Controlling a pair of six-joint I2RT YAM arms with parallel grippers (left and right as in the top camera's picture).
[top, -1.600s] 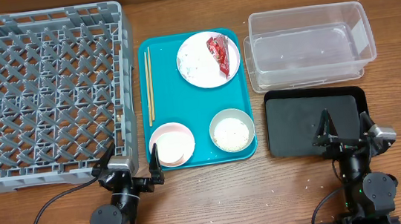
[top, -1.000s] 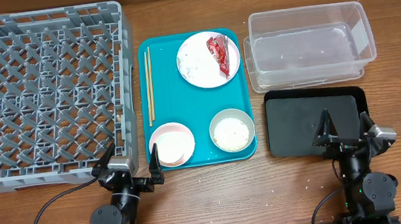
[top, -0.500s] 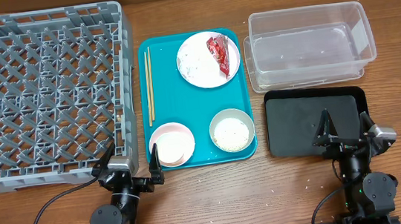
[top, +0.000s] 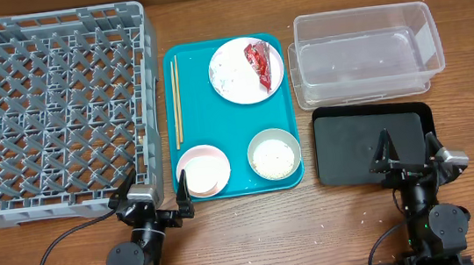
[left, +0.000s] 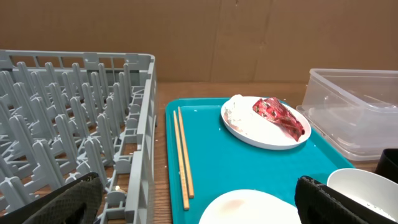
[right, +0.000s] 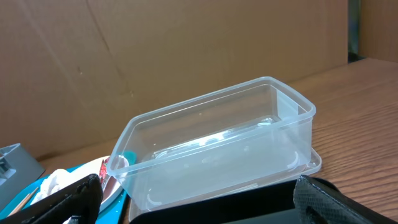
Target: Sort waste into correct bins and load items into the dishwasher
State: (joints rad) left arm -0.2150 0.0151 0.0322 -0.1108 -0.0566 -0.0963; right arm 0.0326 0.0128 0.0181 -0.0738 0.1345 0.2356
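Two grippers rest at the near edge of the wooden table (top: 265, 227), each with its jaws spread wide and nothing between them. The left gripper (top: 152, 193) sits just near of the near right corner of the large square grey plastic dish rack (top: 49, 20), and the right gripper (top: 409, 153) reaches over the near edge of the flat black rectangular tray (top: 344, 139). Between rack and black tray lies the teal plastic tray (top: 234, 124). On it are thin wooden chopsticks (top: 176, 101) along its left side, a round white plate (top: 246, 92) at the far right, a pale pink small bowl (top: 203, 169) near left, and a grey-green bowl (top: 253, 154) near right with whitish rice grains (top: 273, 157) heaped in it (the overhead view looks fully into that bowl; the left wrist view looks only partly into it). The crinkled red wrapper (top: 259, 66) lies on the plate's right half. The crumpled white tissue (left: 237, 109) on the plate's left half blends into the plate from above but stands out as a lump in the left wrist view. Far of the black tray stands the clear rectangular plastic tub (top: 357, 16), and the right wrist view shows its height and the flat clear lip under it. Both wrist views add a brown cardboard wall (left: 249, 37) behind the table.
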